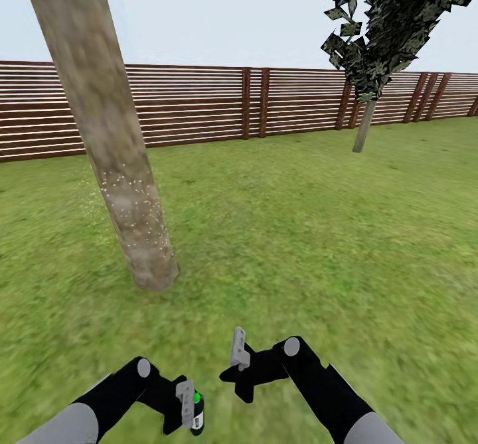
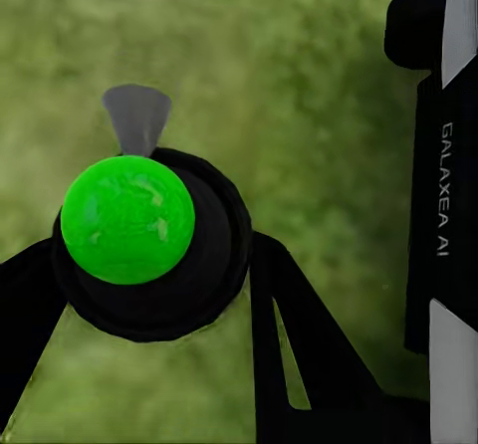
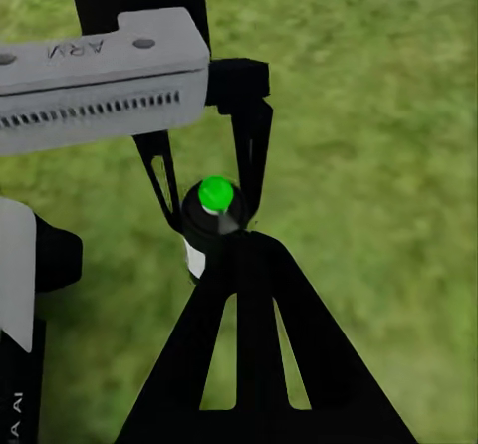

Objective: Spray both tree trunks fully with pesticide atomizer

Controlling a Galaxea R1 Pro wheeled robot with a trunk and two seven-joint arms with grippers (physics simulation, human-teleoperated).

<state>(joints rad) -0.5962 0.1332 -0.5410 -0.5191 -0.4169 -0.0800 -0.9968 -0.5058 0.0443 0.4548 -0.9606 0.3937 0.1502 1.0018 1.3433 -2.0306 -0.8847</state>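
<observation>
My left gripper (image 1: 191,409) is shut on the pesticide atomizer (image 1: 197,415), a small black bottle with a white label and a green spot, held low over the grass. In the left wrist view the atomizer (image 2: 149,255) sits between the two black fingers (image 2: 299,354), green spot up. My right gripper (image 1: 238,352) hangs just right of it, shut and holding nothing; its view looks over its closed fingers (image 3: 254,344) at the atomizer (image 3: 212,215). The near tree trunk (image 1: 113,152) leans at left, its lower part dotted with white specks. The second tree (image 1: 365,122) stands far right by the fence.
Green lawn (image 1: 299,231) stretches all around, enclosed by the brown slatted fence (image 1: 199,105) at the back. The near trunk's base (image 1: 154,273) stands ahead and to the left of the grippers. Open grass lies between me and the far tree.
</observation>
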